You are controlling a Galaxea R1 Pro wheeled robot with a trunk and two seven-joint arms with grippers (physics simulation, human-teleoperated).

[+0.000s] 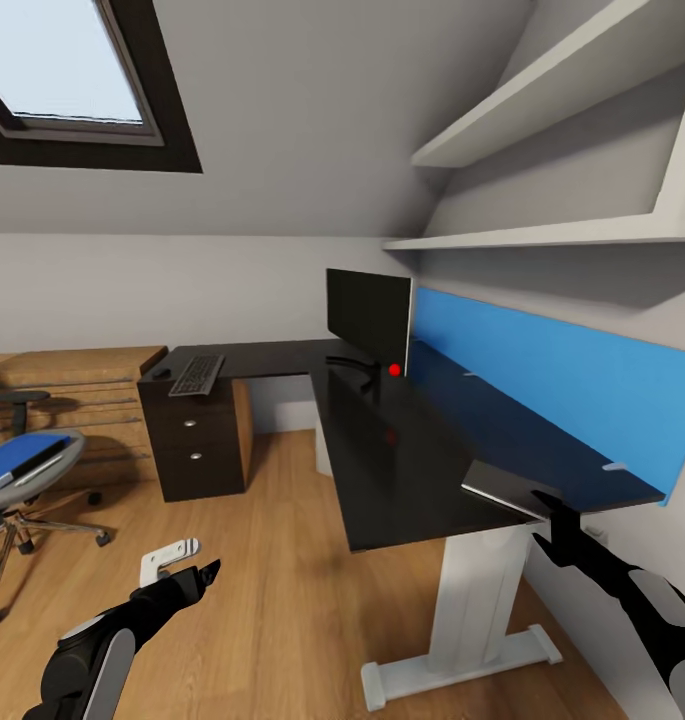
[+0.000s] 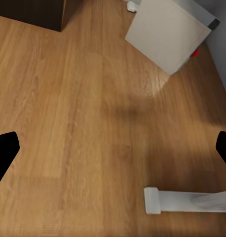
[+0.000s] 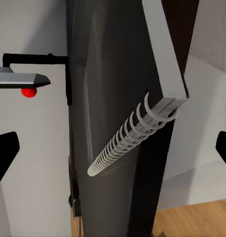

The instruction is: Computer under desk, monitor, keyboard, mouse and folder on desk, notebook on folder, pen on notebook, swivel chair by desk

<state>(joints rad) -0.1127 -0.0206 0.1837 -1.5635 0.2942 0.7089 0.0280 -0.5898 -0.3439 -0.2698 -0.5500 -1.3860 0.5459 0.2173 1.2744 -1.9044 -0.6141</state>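
Observation:
The grey spiral-bound notebook [image 1: 504, 486] [image 3: 164, 74] lies on the near right corner of the black desk [image 1: 402, 450]. My right gripper [image 1: 547, 522] [image 3: 113, 150] is open at its near edge, fingers on either side of the spiral. Further back stand the monitor [image 1: 367, 315] and, on the left wing, the keyboard [image 1: 197, 373] with the mouse [image 1: 162, 373] beside it. The blue folder [image 1: 22, 458] rests on the swivel chair [image 1: 27, 490] at the far left. My left gripper [image 1: 197, 572] [image 2: 113, 148] hangs open over the floor. The computer [image 2: 167, 34] stands on the floor. The pen lies beside the folder on the chair.
A black drawer unit [image 1: 192, 440] carries the desk's left wing. A white desk leg with its foot [image 1: 462, 640] [image 2: 182, 201] stands close in front of me. A blue wall panel [image 1: 562, 385] and white shelves [image 1: 542, 235] line the right wall. Wooden floor [image 1: 272, 600] lies between chair and desk.

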